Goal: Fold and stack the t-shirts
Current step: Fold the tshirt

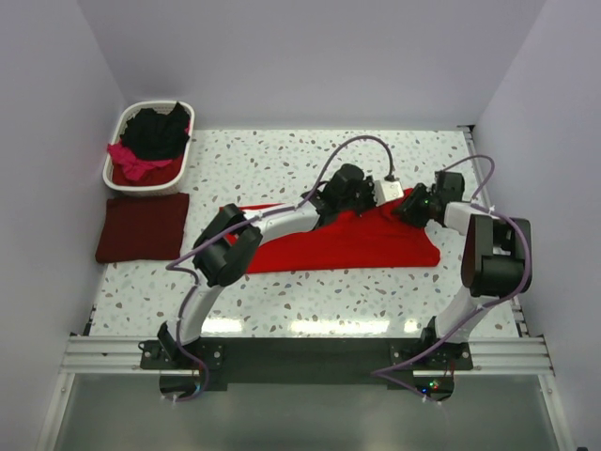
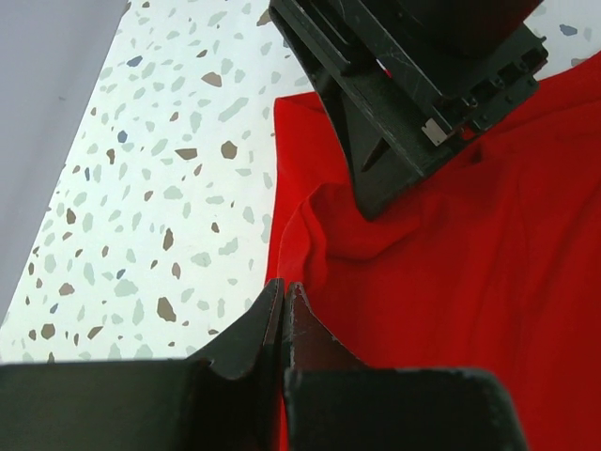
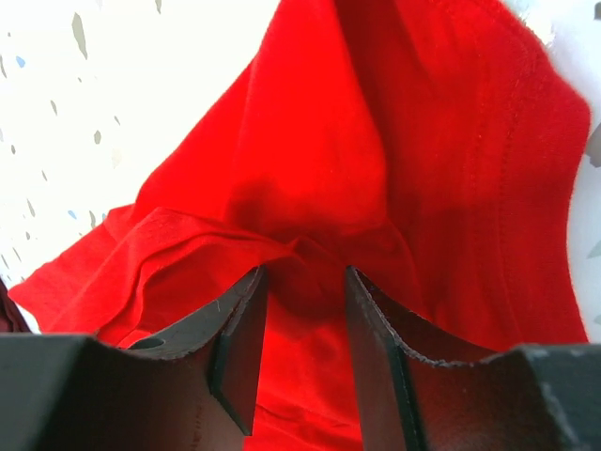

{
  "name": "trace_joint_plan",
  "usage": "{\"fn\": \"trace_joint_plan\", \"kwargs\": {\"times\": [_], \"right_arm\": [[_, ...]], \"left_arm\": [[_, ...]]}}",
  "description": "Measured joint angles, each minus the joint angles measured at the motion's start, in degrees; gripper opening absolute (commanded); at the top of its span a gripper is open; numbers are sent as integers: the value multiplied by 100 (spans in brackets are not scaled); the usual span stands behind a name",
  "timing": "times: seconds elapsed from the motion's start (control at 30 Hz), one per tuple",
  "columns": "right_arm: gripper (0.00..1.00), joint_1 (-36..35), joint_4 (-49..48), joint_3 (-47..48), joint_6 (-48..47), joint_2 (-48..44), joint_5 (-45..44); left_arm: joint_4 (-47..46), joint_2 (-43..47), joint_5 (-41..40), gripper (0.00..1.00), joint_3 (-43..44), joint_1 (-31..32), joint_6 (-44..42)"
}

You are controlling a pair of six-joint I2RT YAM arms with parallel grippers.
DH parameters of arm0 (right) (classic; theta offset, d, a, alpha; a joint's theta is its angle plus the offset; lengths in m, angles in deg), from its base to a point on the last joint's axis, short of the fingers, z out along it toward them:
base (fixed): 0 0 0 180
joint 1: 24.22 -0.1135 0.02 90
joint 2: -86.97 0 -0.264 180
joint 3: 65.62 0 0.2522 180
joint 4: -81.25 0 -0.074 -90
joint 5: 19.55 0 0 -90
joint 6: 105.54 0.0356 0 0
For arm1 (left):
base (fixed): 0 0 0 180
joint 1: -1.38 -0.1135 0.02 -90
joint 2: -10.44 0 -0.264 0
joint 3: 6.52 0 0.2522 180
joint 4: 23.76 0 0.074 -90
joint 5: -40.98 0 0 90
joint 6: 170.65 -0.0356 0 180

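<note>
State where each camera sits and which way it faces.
Top external: above and behind the bases, looking down at the table; left arm and right arm show.
Left wrist: faces the red t-shirt edge past the shut left gripper.
Right wrist: faces bunched cloth between the open right gripper fingers.
All views share the shirt.

Red t-shirt (image 1: 357,246) lies rumpled at centre; maroon t-shirt (image 1: 141,227) folded flat (at left); black shirt (image 1: 155,132) and pink shirt (image 1: 131,162) heaped beyond.

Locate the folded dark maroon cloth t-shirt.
Top view: the folded dark maroon cloth t-shirt lies far left, just in front of the white plastic laundry basket.
</note>
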Motion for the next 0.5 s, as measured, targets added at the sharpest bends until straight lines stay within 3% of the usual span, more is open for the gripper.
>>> {"fn": "trace_joint_plan", "kwargs": {"times": [0.13, 0.3, 0.5], "right_arm": [[36, 0, 0, 2, -9, 48, 109], [17, 0, 46, 118, -94, 44, 138], [13, 0, 247, 459, -267, -59, 109]], "left_arm": [[-39, -2, 7, 0, 0, -31, 87], [-70, -2, 20, 0, 0, -52, 153], [-138, -37, 57, 0, 0, -94, 280]]}}
